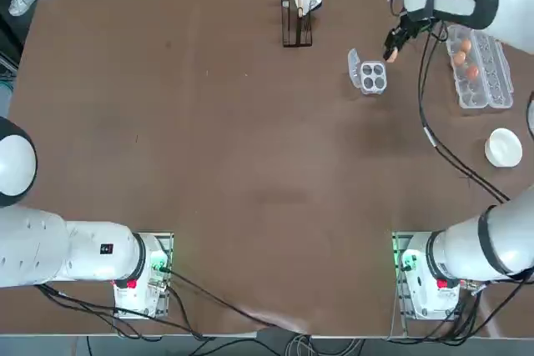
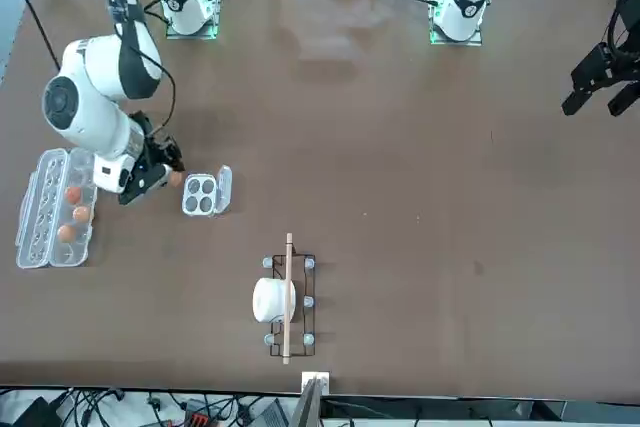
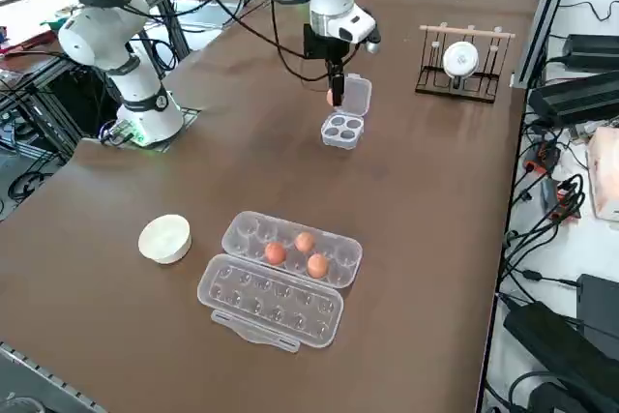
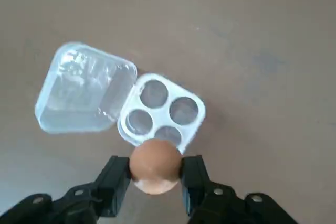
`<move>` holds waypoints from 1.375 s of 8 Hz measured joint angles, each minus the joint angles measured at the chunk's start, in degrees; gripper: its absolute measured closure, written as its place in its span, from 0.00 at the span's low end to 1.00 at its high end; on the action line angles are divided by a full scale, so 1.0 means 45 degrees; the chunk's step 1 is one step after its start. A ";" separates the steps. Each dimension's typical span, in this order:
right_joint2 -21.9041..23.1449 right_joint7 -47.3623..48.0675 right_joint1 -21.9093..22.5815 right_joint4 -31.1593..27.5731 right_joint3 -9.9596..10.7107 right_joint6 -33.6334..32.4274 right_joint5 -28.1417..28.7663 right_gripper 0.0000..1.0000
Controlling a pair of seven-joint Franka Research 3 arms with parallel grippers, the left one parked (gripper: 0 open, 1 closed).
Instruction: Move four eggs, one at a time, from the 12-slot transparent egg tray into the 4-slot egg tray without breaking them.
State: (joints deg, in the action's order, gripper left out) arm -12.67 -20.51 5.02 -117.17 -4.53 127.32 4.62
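1. Right gripper is clamped on one egg, hanging above the table.
2. The 4-slot egg tray sits just ahead of and below the fingertips, all four cups empty, lid flap open on its far side.
3. The 12-slot transparent egg tray lies behind the gripper, three eggs left.

Brown counter carries all. Far right: 12-slot transparent egg tray, lid open (three eggs inside). Just left of it, apart: 4-slot egg tray, cups empty, lid flap open. White bowl nearer, right edge. Far centre: dark wire rack w/ white cup and wooden stick. Arm bases bolted at near edge.
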 joint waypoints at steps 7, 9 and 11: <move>-0.1515 0.1732 0.0884 -0.0037 0.0025 0.1977 0.0002 0.43; -0.1691 0.1735 0.0898 -0.0249 0.0026 0.2458 0.0002 0.43; -0.1802 0.1745 0.0907 -0.0572 0.0027 0.2814 0.0002 0.43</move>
State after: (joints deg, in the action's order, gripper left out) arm -20.78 -12.65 9.11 -119.75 -4.41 139.98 4.63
